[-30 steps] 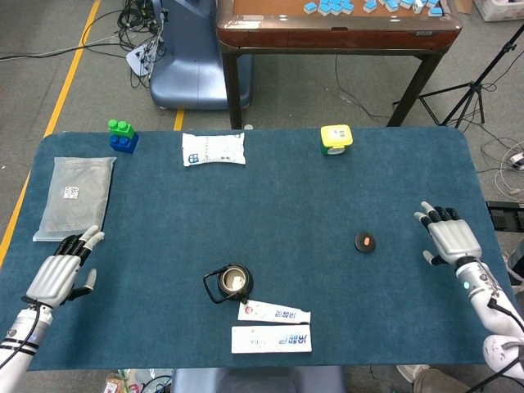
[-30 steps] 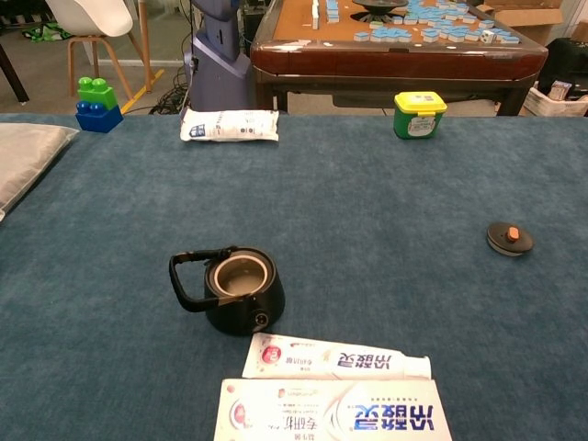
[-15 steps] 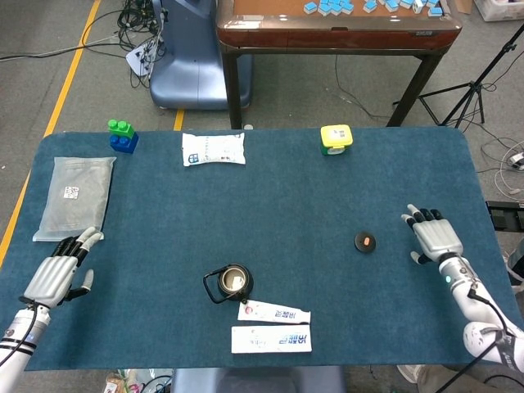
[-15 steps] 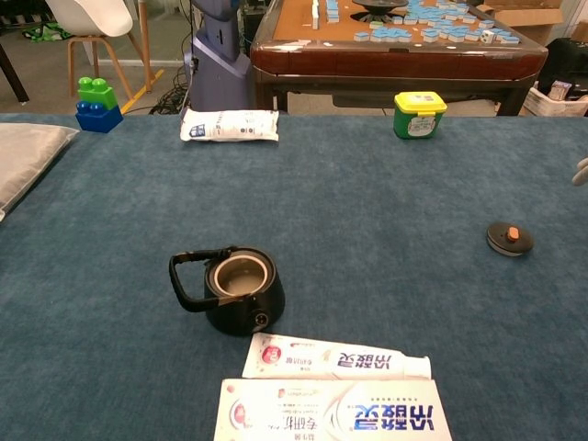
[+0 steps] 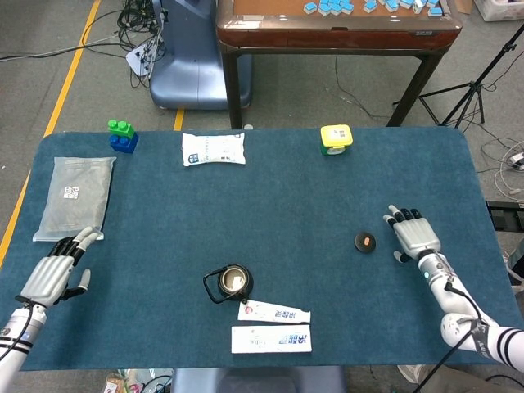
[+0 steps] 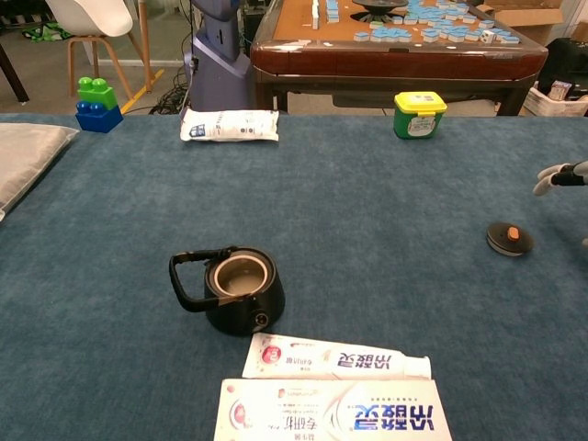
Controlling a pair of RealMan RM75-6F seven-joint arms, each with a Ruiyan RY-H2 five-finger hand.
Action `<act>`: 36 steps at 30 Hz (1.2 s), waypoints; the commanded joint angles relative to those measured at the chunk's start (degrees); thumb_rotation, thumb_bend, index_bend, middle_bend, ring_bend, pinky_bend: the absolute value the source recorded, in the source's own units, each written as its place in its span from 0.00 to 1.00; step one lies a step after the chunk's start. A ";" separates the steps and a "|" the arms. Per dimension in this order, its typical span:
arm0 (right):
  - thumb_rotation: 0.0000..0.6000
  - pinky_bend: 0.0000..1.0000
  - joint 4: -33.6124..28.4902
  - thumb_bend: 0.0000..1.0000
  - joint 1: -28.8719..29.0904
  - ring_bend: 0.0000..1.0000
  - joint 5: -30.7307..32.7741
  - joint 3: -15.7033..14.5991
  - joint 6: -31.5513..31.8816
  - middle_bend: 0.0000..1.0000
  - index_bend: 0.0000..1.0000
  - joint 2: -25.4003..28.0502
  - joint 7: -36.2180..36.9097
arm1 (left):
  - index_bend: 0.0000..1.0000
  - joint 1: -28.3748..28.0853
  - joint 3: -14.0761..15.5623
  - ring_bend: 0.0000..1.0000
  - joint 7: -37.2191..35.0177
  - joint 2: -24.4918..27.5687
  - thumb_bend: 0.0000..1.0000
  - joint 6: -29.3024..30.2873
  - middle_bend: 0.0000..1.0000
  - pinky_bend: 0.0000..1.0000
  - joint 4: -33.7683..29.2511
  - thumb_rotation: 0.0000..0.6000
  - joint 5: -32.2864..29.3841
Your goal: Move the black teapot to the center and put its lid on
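Observation:
The black teapot (image 5: 229, 283) (image 6: 231, 290) stands open-topped near the front middle of the blue table, its handle on the left side. Its round black lid (image 5: 365, 241) (image 6: 510, 238) with an orange knob lies flat on the cloth at the right. My right hand (image 5: 412, 232) (image 6: 562, 175) hovers just right of the lid, fingers spread and holding nothing. At the front left edge my left hand (image 5: 54, 274) hovers open with nothing in it, far from the teapot. Only the fingertips of the right hand show in the chest view.
A toothpaste tube and a toothpaste box lie just in front of the teapot. A grey pouch (image 5: 75, 196) sits at the left, green-blue blocks (image 5: 122, 136) and a white packet (image 5: 213, 149) at the back, a yellow-lidded jar (image 5: 336, 138) at the back right.
My right hand has moved left toward the lid and now enters the chest view. My left hand has drifted slightly toward the front left. Teapot and lid have not moved.

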 commanded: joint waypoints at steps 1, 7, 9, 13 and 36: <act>1.00 0.00 0.14 0.31 0.45 0.00 0.47 -0.36 -0.06 0.00 0.12 -0.59 -0.50 | 0.00 0.20 0.09 0.00 -0.73 -0.03 0.58 0.15 0.00 0.00 0.53 1.00 0.32; 1.00 0.00 0.19 0.31 1.28 0.00 0.77 -1.11 0.28 0.00 0.12 -2.28 -1.27 | 0.00 0.51 0.27 0.00 -1.57 -0.07 0.58 0.47 0.00 0.00 1.11 1.00 0.87; 1.00 0.00 0.30 0.31 1.55 0.00 0.83 -1.24 0.38 0.00 0.12 -2.81 -1.38 | 0.00 0.54 0.29 0.00 -1.65 -0.10 0.58 0.53 0.00 0.00 1.23 1.00 1.03; 1.00 0.00 0.67 0.31 2.05 0.00 1.08 -1.27 0.49 0.00 0.12 -3.69 -1.33 | 0.00 0.70 0.31 0.00 -1.74 -0.09 0.58 0.82 0.00 0.00 1.32 1.00 1.28; 1.00 0.00 2.33 0.28 3.51 0.00 1.57 -2.14 0.78 0.00 0.19 -7.11 -1.07 | 0.00 1.66 0.61 0.00 -3.50 -0.02 0.58 1.91 0.00 0.00 2.08 1.00 2.23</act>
